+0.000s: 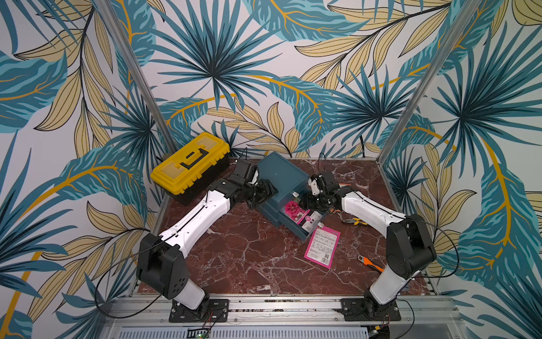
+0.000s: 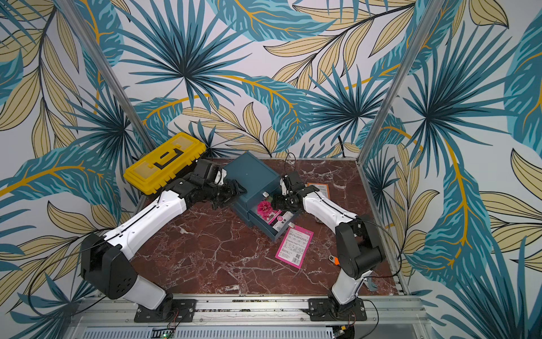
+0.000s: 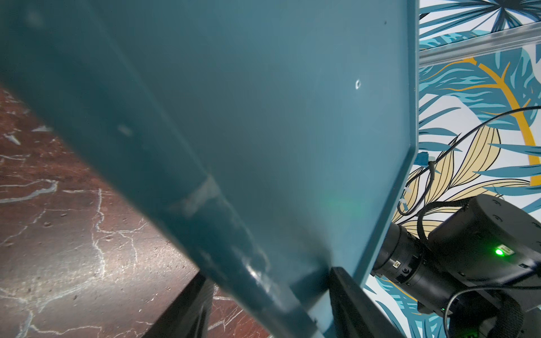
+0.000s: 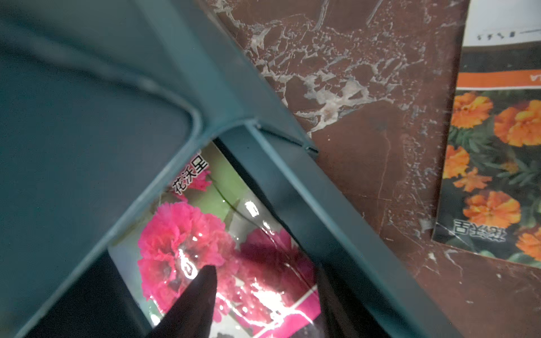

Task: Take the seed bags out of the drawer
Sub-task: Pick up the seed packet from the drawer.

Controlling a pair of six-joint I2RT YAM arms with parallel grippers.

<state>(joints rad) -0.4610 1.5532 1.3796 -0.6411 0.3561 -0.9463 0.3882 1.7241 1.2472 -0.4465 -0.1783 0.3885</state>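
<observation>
A dark blue drawer cabinet (image 1: 281, 173) stands mid-table with its lower drawer (image 1: 305, 233) pulled out. One magenta seed bag (image 1: 296, 210) with a pink flower lies inside it. My right gripper (image 4: 265, 281) is open inside the drawer. One fingertip (image 4: 205, 281) rests over that bag (image 4: 190, 234) and the other stands by the drawer wall. A second magenta seed bag (image 1: 322, 248) lies white side up on the table before the drawer. An orange one (image 2: 319, 187) lies behind my right arm. My left gripper (image 3: 269, 275) rests part open against the cabinet's (image 3: 263, 117) near left corner.
A yellow toolbox (image 1: 190, 163) sits at the back left, close to my left arm. Pliers (image 1: 355, 221) and an orange-handled wrench (image 1: 370, 263) lie on the marble table (image 1: 249, 258) beside my right arm. Patterned walls and metal posts close in the back and sides.
</observation>
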